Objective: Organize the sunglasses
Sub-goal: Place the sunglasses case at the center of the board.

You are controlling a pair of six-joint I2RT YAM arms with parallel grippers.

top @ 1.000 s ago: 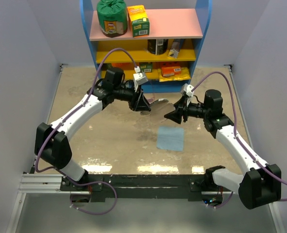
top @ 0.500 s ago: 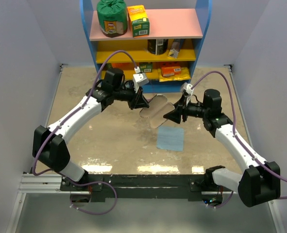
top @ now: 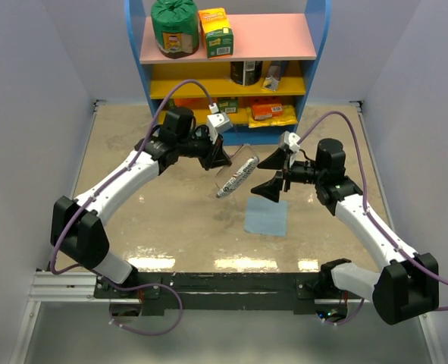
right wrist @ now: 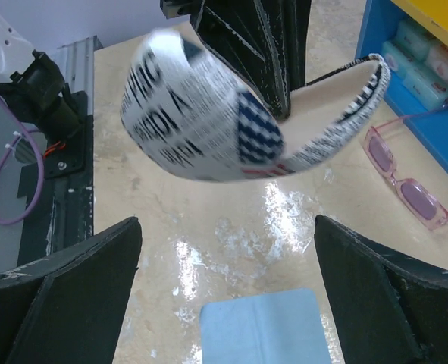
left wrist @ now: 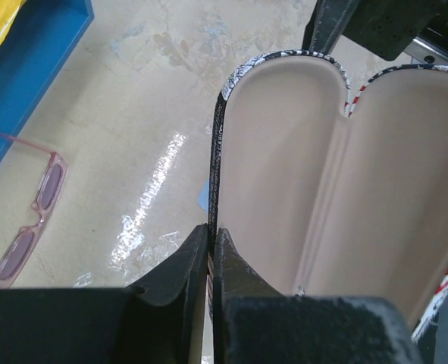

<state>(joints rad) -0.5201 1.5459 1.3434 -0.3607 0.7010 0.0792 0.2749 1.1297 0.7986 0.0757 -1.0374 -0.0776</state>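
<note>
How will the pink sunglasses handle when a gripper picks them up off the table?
The sunglasses look light and probably fragile, since the frame and arms are thin. They lie low on a glossy table, so a nudge may slide them rather than lift them. The slim rims give fingers little to grip, so a pinch could slip.

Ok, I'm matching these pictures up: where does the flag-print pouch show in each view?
Top external: the pouch is mid-table, pinched by the left claw.
Left wrist: fills the right half, open, tan lining showing.
Right wrist: upper centre, printed outside showing.
Shared landmark: the blue shelf unit, top left in left wrist, top right in right wrist.
</note>
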